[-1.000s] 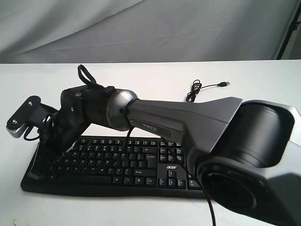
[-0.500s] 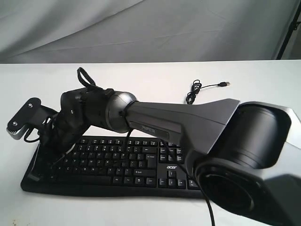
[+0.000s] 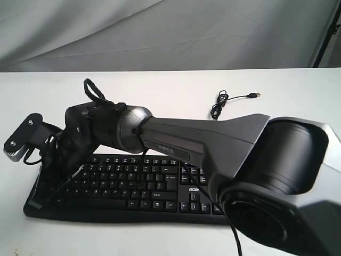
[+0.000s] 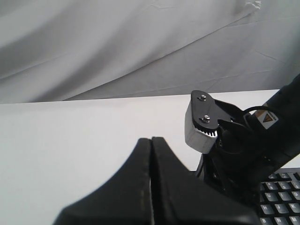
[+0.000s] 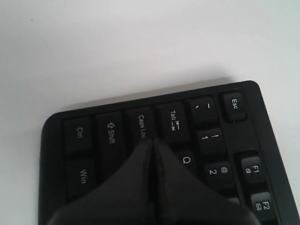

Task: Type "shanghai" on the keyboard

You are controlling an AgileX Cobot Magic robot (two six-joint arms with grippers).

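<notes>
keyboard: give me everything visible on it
The keyboard is a wide, flat, black, plastic-looking full-size board with white legends, a number pad and a white acer logo. It lies flat on the white table, partly hidden by the right arm. The right pincer, shut, sits over its Esc end by Caps Lock; contact cannot be judged.

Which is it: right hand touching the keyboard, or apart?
Cannot tell. Right wrist view: right hand, shut, over the keyboard by Caps Lock, tips hiding any gap.

Keyboard partly behind right arm
</notes>
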